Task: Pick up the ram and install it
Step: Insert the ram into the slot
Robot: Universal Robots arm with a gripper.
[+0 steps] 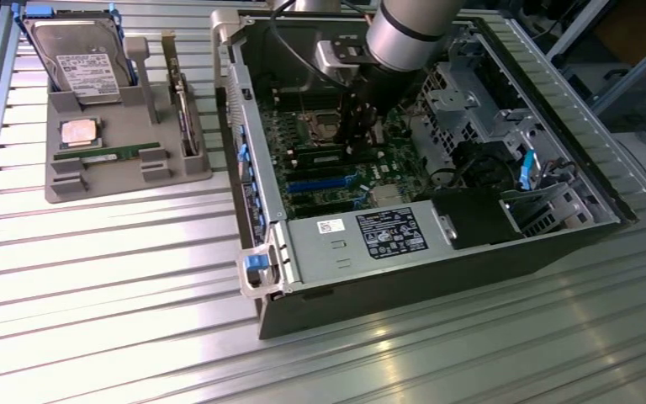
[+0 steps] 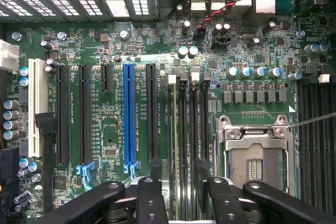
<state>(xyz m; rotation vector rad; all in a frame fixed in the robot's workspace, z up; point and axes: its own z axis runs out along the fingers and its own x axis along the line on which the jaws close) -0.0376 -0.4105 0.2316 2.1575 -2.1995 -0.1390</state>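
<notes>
Ram (image 2: 173, 145) stands on edge in a motherboard slot straight under the tool (image 2: 179, 170), between its fingers, which are spread apart and clasp nothing. A twin stick (image 1: 104, 156) lies in the grey tray (image 1: 65, 189) on the table (image 1: 132, 278), well apart from the tool. Judged light, stiff, and fragile at chips and contacts: pinch the flat faces near the long top edge, no twisting.
</notes>
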